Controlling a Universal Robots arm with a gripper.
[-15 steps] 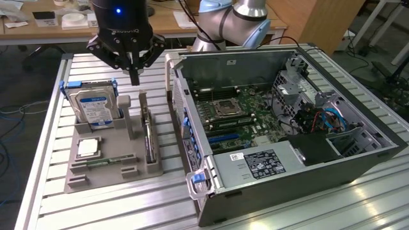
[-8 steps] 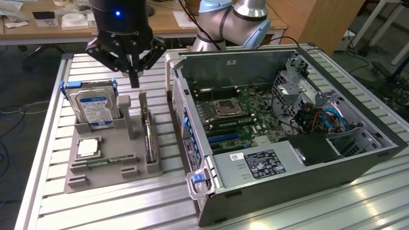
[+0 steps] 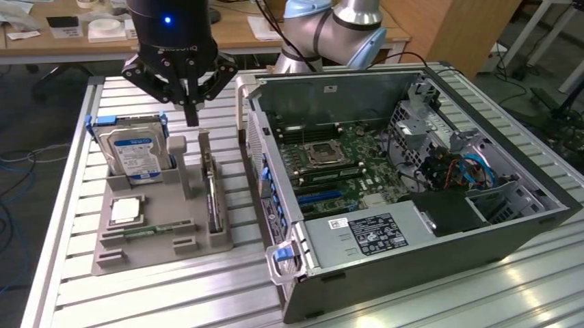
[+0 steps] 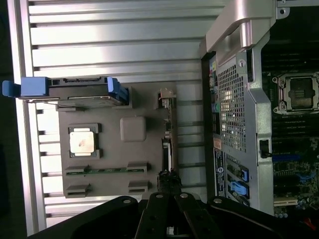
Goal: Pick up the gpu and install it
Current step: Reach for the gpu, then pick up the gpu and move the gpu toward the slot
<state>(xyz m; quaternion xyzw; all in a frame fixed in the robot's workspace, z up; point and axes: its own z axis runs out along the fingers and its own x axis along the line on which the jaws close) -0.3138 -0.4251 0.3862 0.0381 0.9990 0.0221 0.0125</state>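
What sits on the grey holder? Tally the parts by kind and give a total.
hard drive: 1
processor chip: 1
memory stick: 1
gpu: 1
Total: 4

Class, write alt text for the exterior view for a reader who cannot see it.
A black gripper hangs above the gpu, which stands on edge in a grey tray beside a hard drive; an open computer case lies alongside.
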